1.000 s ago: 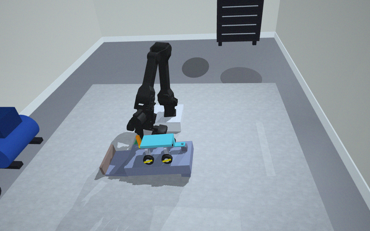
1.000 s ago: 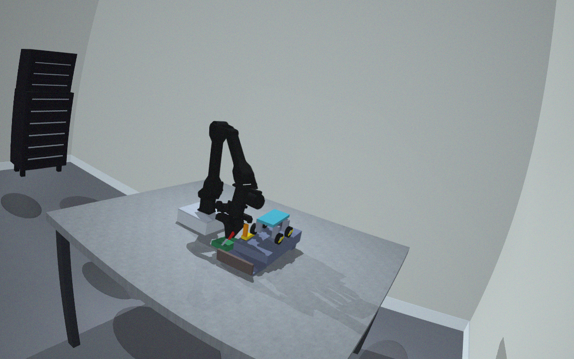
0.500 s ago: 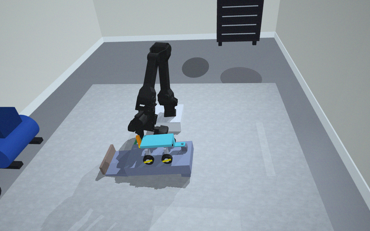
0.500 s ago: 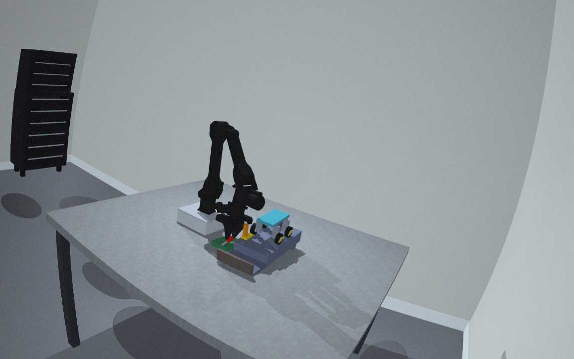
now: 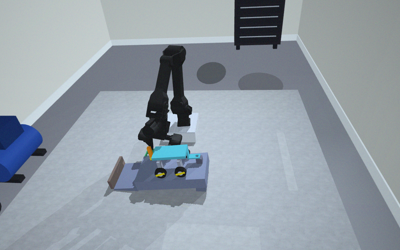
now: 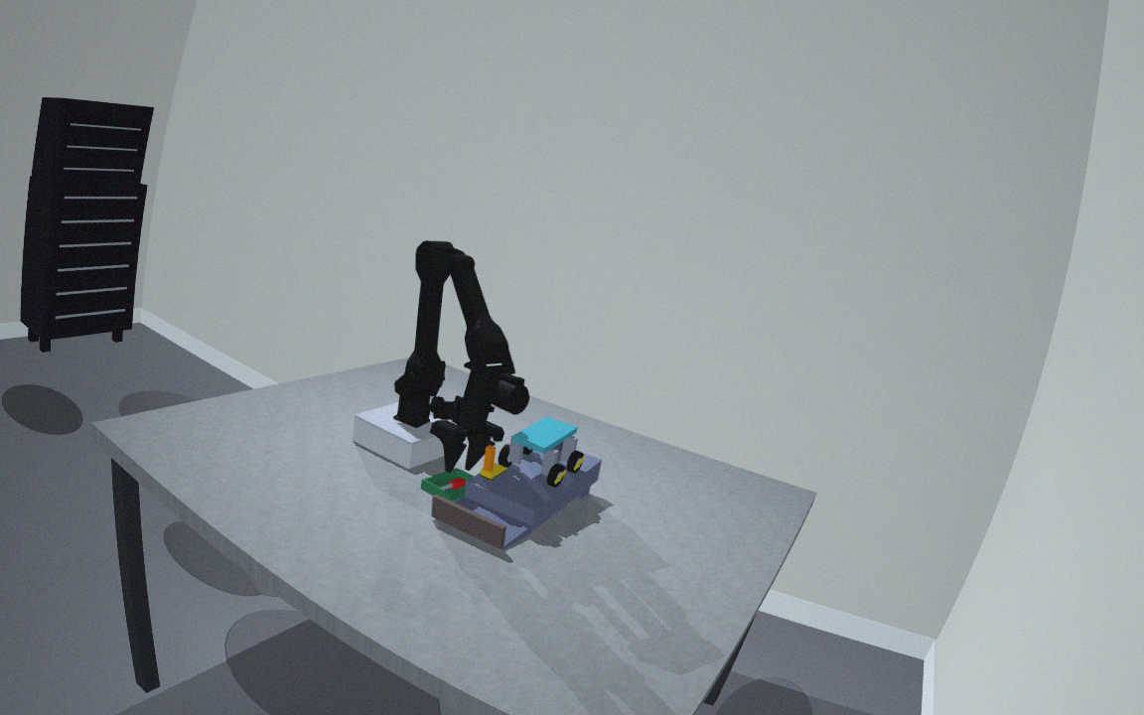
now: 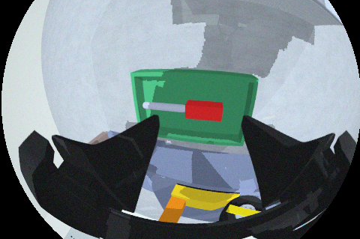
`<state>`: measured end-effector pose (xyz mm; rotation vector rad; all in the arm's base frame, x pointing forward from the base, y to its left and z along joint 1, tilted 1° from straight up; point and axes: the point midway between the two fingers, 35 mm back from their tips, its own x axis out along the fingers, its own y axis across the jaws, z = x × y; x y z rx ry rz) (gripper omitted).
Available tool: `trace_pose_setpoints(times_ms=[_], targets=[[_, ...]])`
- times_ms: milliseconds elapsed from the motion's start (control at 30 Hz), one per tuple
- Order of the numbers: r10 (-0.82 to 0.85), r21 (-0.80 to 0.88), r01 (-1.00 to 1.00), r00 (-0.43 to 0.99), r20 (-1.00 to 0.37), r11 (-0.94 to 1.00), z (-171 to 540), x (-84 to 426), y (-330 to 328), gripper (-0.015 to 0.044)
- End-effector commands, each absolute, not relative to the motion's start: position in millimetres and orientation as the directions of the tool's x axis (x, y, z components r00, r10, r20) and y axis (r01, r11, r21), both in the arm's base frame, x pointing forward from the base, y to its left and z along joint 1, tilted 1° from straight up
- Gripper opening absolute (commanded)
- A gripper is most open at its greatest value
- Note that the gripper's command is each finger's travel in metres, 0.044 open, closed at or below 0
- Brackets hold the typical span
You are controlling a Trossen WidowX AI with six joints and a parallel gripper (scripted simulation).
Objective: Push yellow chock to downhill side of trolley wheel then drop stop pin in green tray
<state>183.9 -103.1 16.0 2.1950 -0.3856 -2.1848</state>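
The stop pin lies flat inside the green tray, its grey shaft pointing left in the wrist view. My gripper is open and empty just above the tray, fingers wide apart. The trolley stands on the ramp. The yellow chock sits on the ramp at the downhill side of a trolley wheel, with its orange handle up. Whether it touches the wheel is hard to tell. In the top view the trolley hides most of the chock.
A brown end board stands across the ramp's low end, near the tray. The trolley's raised deck and the upright orange handle are close beside my gripper. The arm's white base block stands behind the ramp.
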Motion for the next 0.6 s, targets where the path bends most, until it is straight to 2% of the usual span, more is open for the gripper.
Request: trace_pose_setpoints(times_ms=[0, 133, 567], targets=[[-0.197, 0.194, -0.166, -0.003, -0.98, -0.967, 31, 184, -103, 0.034], [-0.197, 0.195, -0.166, -0.003, -0.98, -0.967, 42, 184, -103, 0.044], [-0.197, 0.195, -0.166, -0.003, -0.98, -0.967, 82, 183, -102, 0.044]])
